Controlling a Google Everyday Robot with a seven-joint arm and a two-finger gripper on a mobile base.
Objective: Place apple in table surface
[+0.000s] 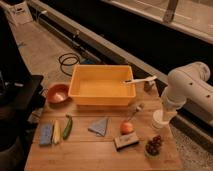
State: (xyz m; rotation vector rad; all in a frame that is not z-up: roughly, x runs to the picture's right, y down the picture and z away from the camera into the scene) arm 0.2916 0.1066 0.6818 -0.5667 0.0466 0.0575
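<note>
- Apple (127, 127) is sitting on the worktop (100, 156), right of centre and in front of the bin (102, 86). Nothing is holding it.
- Arm (187, 90) is reaching in from your right, white and bent downward. Its lower end is hanging over the worktop's right edge.
- Claw (160, 121) is sitting at that lower end, right of the apple and apart from it. You cannot tell whether it is open or closed.
- A thin pale stick-like item (136, 111) is slanting from near the bin's front right corner down toward the apple. You cannot tell what it is, or whether it is touching the fruit.
- Bin is taking up the back middle of the worktop. A white utensil (140, 80) is lying across its right rim.
- Bowl (57, 93) is standing just left of the bin, at the worktop's back left corner.
- Grapes (153, 145) are lying near the front right corner, right of the apple and nearer to you.
- A dark block (126, 141) is lying just in front of the apple.
- A grey-blue cloth (100, 126) is lying left of the apple, near the middle.
- Along the left side, a green vegetable (67, 127), a yellowish piece (56, 132) and a blue sponge (46, 134) are lying side by side.
- A cable (70, 62) is coiling on the floor behind the worktop.
</note>
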